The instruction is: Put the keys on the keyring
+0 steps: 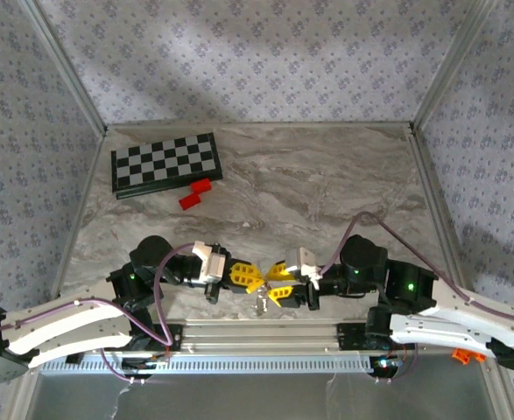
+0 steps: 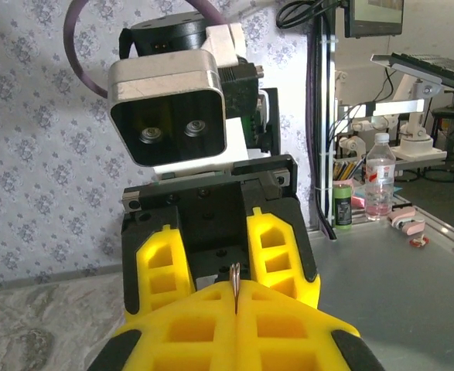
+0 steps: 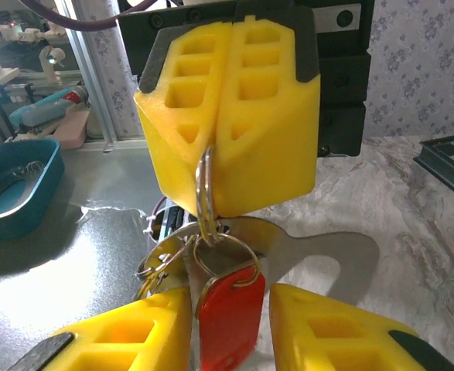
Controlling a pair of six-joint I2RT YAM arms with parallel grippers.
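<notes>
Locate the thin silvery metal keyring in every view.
Top external: thin silvery metal keyring low centre, under the tip of the yellow-fingered left tool.
Left wrist: edge-on sliver, bottom centre, in the shut fingers' seam.
Right wrist: centre, hanging from the yellow seam.
Shared landmark: the left tool, shut on it.

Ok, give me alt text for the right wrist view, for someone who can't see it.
The left gripper, yellow fingers shut, pinches a silvery keyring that dangles smaller rings, a flat metal piece and a red key tag. The right gripper sits below with its fingers apart either side of the tag, above a marbled table.
</notes>
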